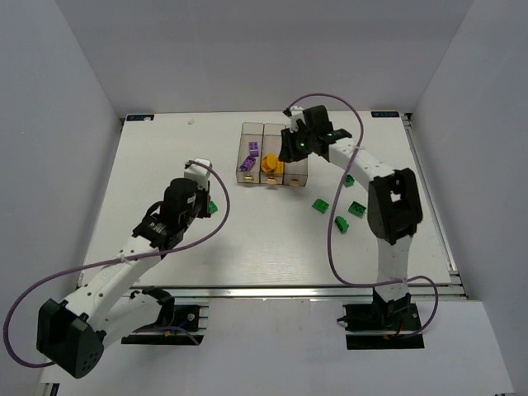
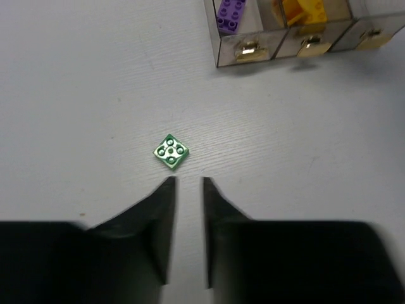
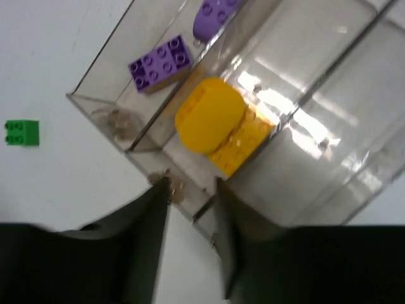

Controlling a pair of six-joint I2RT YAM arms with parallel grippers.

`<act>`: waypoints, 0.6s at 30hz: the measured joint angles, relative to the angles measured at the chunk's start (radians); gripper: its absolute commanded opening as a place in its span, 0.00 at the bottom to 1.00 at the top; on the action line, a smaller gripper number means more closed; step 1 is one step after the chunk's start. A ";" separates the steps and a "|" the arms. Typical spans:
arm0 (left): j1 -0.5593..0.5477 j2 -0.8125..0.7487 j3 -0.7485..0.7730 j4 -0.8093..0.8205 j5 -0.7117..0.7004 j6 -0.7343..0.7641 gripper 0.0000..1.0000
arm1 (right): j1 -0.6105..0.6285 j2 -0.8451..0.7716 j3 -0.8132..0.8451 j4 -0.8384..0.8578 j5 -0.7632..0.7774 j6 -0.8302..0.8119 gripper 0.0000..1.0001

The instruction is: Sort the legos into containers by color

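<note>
The three joined clear containers (image 1: 295, 175) stand at the back middle of the table. The left one holds purple legos (image 1: 250, 155), the middle one orange-yellow legos (image 1: 271, 163); I see no lego in the right one (image 3: 329, 114). My right gripper (image 1: 290, 153) hovers over the bins' tagged end, open and empty (image 3: 192, 183). My left gripper (image 1: 200, 191) is open and empty (image 2: 188, 182), just short of a small green lego (image 2: 171, 152) lying flat on the table. Several more green legos (image 1: 341, 223) lie to the right.
The bins' tagged ends (image 2: 253, 50) show at the top of the left wrist view. A green lego (image 3: 21, 133) lies on the table left of the bins in the right wrist view. Grey walls enclose the white table (image 1: 165, 165).
</note>
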 measured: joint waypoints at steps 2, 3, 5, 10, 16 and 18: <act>0.000 0.040 0.000 0.001 0.003 0.001 0.09 | -0.013 -0.105 -0.123 -0.009 0.004 -0.001 0.15; 0.000 0.064 0.001 -0.002 0.004 -0.004 0.05 | -0.027 -0.177 -0.192 -0.002 -0.002 -0.002 0.12; 0.000 0.125 0.004 -0.010 0.007 -0.010 0.09 | -0.068 -0.344 -0.350 0.025 -0.033 -0.008 0.19; 0.008 0.265 0.027 -0.050 0.013 -0.037 0.75 | -0.222 -0.780 -0.645 0.065 -0.167 -0.090 0.80; 0.036 0.392 0.091 -0.086 0.011 -0.108 0.77 | -0.294 -0.942 -0.846 0.057 -0.349 -0.177 0.89; 0.050 0.442 0.125 -0.096 0.014 -0.148 0.76 | -0.336 -0.924 -0.875 0.006 -0.399 -0.188 0.88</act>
